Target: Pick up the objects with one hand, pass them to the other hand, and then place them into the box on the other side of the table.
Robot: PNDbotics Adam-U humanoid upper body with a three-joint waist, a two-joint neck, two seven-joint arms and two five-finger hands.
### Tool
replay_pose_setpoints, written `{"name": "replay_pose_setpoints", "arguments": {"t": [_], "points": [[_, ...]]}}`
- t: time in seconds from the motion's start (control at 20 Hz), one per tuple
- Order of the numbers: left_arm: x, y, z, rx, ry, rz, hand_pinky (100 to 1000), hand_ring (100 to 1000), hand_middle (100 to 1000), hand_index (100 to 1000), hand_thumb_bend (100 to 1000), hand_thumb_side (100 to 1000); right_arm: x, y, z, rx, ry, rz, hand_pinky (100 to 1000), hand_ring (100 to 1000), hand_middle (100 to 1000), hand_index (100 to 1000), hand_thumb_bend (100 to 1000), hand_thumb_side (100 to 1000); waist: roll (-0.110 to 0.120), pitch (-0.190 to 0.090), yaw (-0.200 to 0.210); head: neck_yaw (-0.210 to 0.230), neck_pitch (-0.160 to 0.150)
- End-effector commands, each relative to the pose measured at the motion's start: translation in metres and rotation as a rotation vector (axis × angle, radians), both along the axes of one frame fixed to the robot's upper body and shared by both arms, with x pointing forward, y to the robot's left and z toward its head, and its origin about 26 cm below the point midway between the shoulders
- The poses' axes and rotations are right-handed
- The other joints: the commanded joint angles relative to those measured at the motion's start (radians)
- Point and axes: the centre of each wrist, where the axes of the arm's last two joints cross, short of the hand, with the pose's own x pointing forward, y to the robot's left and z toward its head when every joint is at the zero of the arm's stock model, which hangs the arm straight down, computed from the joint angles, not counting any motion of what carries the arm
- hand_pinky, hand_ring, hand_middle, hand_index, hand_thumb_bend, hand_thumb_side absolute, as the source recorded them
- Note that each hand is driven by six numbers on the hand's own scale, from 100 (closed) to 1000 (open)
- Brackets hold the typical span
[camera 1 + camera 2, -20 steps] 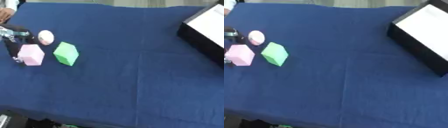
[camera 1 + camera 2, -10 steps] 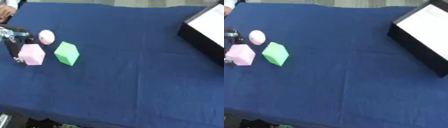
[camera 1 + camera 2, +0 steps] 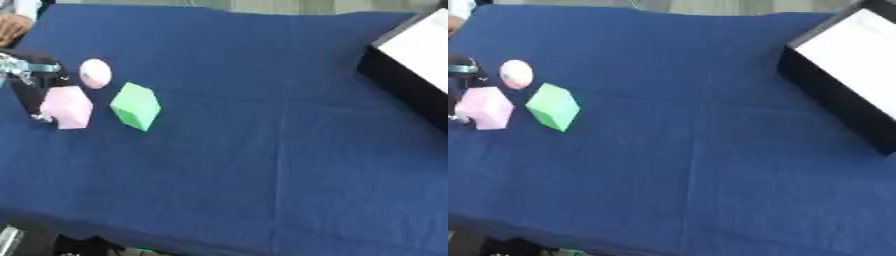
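Left robot hand (image 3: 33, 85) touches the pink block (image 3: 66, 107).

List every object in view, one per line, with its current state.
Pink block: on the cloth, left hand right beside it, not lifted.
Green block: on the cloth, sitting flat, untouched.
Pale pink ball: resting on the cloth, untouched.
Black box: open on the right side, white interior, nothing seen inside.
Right hand: not in view.
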Motion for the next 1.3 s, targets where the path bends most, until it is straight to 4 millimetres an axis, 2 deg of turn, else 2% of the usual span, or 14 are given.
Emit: {"name": "replay_pose_setpoints", "arguments": {"t": [0.05, 0.45, 0.8, 1.0, 1.3], "points": [[-0.006, 0.01, 0.027, 0.0, -0.071, 0.013, 652, 602, 491, 510, 527, 100, -0.001, -0.002, 0.011, -0.036, -0.018, -0.003, 895, 1000, 834, 819, 100, 473, 0.003, -0.02, 0.002, -0.004, 0.002], [-0.017, 0.002, 0.058, -0.076, -0.197, -0.024, 622, 569, 462, 489, 435, 100, -0.002, -0.003, 0.012, -0.038, -0.023, -0.008, 895, 1000, 836, 819, 100, 477, 0.0, -0.021, 0.007, -0.02, -0.012], [-0.033, -0.023, 0.087, -0.196, -0.348, -0.11, 605, 548, 444, 479, 370, 100, 0.001, 0.001, 0.02, -0.043, -0.05, 0.022, 895, 1000, 839, 821, 100, 450, -0.004, -0.018, 0.007, -0.047, -0.028], [-0.039, -0.043, 0.09, -0.297, -0.411, -0.159, 598, 540, 436, 480, 335, 100, 0.007, 0.01, 0.037, -0.071, -0.098, 0.075, 895, 1000, 843, 826, 100, 396, -0.006, -0.018, 0.006, -0.052, -0.033], [-0.04, -0.076, 0.08, -0.473, -0.463, -0.202, 587, 527, 443, 477, 279, 100, 0.022, 0.031, 0.073, -0.155, -0.181, 0.21, 896, 1000, 849, 834, 100, 321, -0.011, -0.025, 0.007, -0.062, -0.037]]}}
